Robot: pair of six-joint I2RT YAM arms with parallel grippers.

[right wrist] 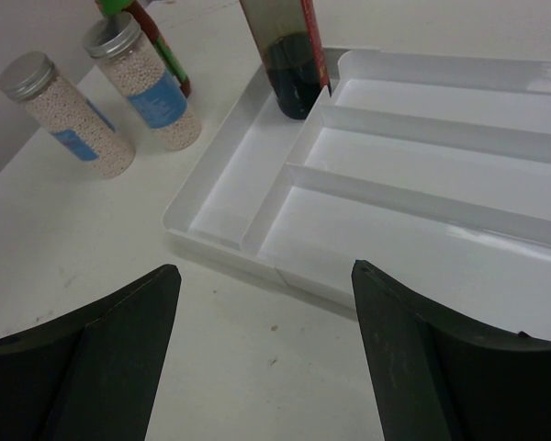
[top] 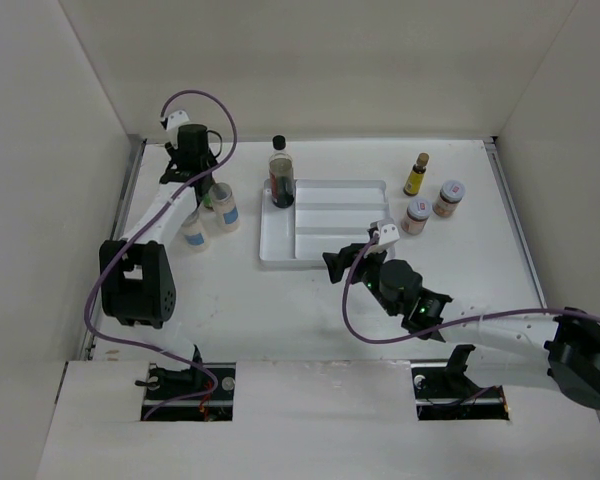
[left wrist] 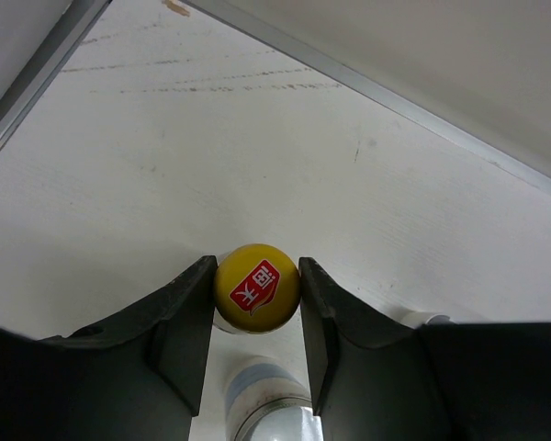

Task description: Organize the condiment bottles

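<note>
Overhead, I see a white moulded plastic tray point(top: 330, 235) with long, straight-walled compartments at centre frame. A tall dark-liquid bottle point(top: 281, 172) with a black cap stands upright at the upper end of the tray's left-hand compartment.

(a) Left wrist view: the left gripper point(left wrist: 255, 276) is clamped on the round, glossy yellow cap point(left wrist: 256, 288) of the red-green bottle point(right wrist: 168, 57). One matte black finger point(left wrist: 188, 317) touches each side of the cap. A red printed mark sits on the cap, which hides the bottle's body from this view.

(b) Right wrist view: the right gripper point(right wrist: 264, 271) is spread wide and holds nothing, facing the tray's near corner. At upper left stand two clear cylindrical spice jars point(right wrist: 151, 92) with ridged metal lids, blue labels and pale granular contents. The frame edge cuts off the red-green bottle behind them.

(c) Upper right of the overhead view: a tiny yellow bottle point(top: 416, 175) and two pale-lidded jars point(top: 448, 198) stand upright on the white table point(top: 280, 310), near the tray's right edge. I cannot read their labels at this size.
</note>
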